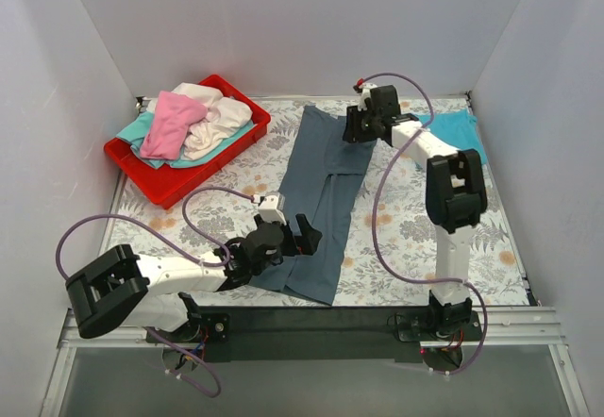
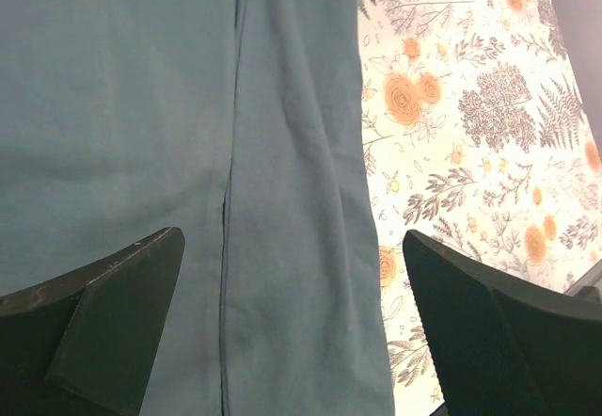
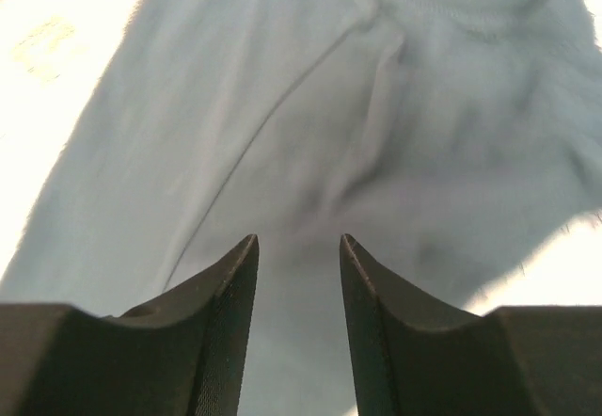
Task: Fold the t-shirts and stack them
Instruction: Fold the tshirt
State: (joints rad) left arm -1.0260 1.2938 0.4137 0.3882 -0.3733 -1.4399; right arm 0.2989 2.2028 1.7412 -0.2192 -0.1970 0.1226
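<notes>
A slate grey-blue t-shirt point(image 1: 326, 191) lies folded into a long strip down the middle of the table. My left gripper point(image 1: 300, 240) hovers over its near end, open wide; in the left wrist view point(image 2: 292, 237) the cloth point(image 2: 141, 105) and its right edge lie between the fingers. My right gripper point(image 1: 354, 126) is over the strip's far end. In the right wrist view point(image 3: 298, 239) its jaws stand apart with nothing pinched, above the collar end point(image 3: 282, 134). A turquoise t-shirt point(image 1: 462, 132) lies at the far right.
A red tray point(image 1: 142, 176) at the far left holds a heap of pink point(image 1: 175, 120), cream-white point(image 1: 217, 120) and teal point(image 1: 137, 134) t-shirts. The floral table cover point(image 1: 406, 219) spreads under everything. White walls close in on three sides.
</notes>
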